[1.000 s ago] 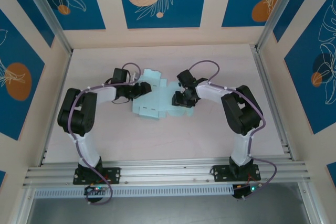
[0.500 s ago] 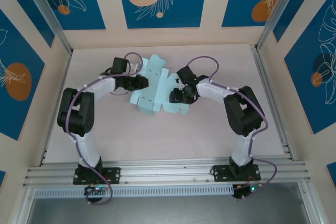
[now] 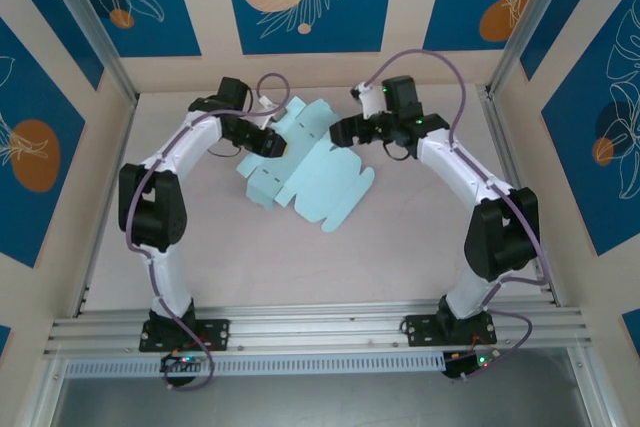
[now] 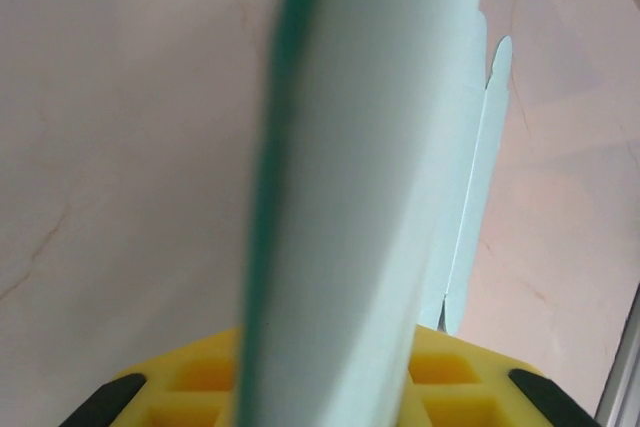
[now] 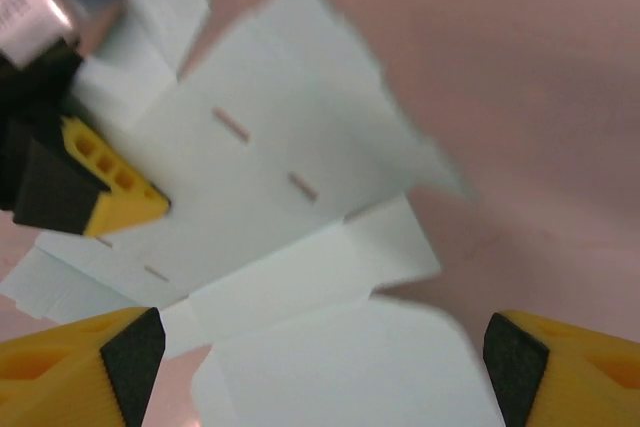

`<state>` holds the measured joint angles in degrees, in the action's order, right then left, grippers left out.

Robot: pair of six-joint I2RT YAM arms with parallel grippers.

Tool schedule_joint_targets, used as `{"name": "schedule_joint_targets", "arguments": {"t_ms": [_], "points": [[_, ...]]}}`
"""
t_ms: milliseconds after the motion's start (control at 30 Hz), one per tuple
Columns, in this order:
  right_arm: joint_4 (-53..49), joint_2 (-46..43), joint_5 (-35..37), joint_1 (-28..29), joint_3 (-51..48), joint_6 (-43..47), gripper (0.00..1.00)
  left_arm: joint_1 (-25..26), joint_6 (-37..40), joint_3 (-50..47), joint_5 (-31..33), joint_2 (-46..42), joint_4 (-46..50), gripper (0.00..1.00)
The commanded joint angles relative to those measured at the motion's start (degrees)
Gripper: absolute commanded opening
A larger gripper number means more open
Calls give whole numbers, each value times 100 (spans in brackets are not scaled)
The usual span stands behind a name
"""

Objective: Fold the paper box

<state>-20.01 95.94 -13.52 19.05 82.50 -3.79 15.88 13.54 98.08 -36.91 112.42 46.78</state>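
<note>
The left gripper (image 3: 270, 145) pinches the flat paper box (image 3: 320, 182); right gripper (image 3: 338, 131) gapes wide.

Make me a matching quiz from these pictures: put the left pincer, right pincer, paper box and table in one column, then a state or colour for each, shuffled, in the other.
Column one:
1. left pincer
2. right pincer
3. paper box
4. table

Column two:
A. pale pinkish beige surface
B. open, holding nothing
C. unfolded sheet, pale aqua
D. shut on the card's edge

Pairs: 1-D, 2-B, 3-C, 4-A
</note>
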Motion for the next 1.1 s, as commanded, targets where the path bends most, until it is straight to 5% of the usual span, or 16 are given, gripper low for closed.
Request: {"name": "schedule_joint_targets", "arguments": {"t_ms": [0,233,467,633,900,1067], "points": [[211,80,-1163,-234,389,640,86,116,861,362,-302,61,856,24],[-337,636,-1543,-207,966,1033,86,258,1199,568,-421,69,1066,25],[-621,818,-1606,-138,1061,1254,75,337,1334,723,-560,67,1174,25],[-817,950,-1600,-103,1129,1346,54,355,1382,795,-535,67,1189,25],[-797,853,-766,124,885,1623,0,359,1333,1244,-403,312,1327,25],[-456,651,-415,120,691,1546,0,356,1358,1543,-328,413,1449,42]]}}
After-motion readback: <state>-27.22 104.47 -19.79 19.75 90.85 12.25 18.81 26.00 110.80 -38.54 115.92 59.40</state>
